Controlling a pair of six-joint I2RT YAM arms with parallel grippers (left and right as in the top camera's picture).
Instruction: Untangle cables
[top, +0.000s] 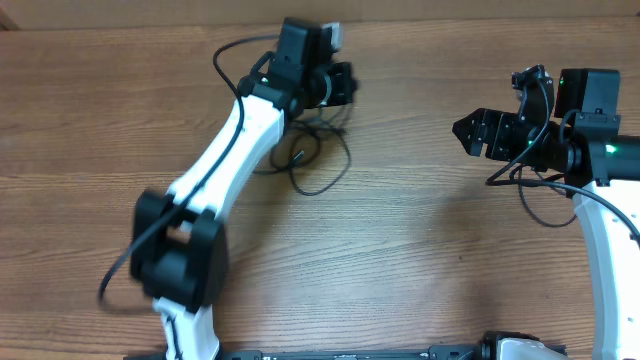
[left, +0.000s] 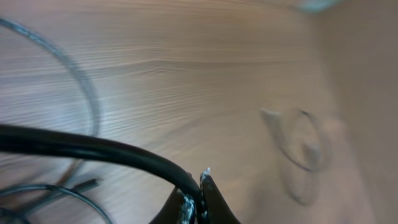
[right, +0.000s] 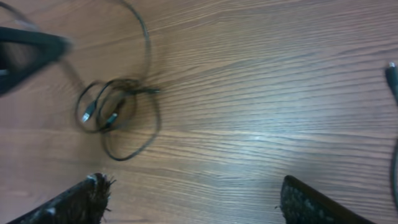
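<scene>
Untangling had barely begun: the cables (right: 111, 104) lay looped far-centre, the left gripper (left: 200, 194) pinching one strand, the right gripper (top: 462, 132) wide open and empty.

Two robot arms stand here, the left arm (top: 235, 145) on the nine o'clock side and the right arm (top: 600, 235) at three o'clock, over one wooden surface (top: 420, 260) bearing one tangle of thin black cords (top: 322, 165) just toward twelve o'clock, strand count unclear, two plug ends (right: 87, 116) showing.
</scene>
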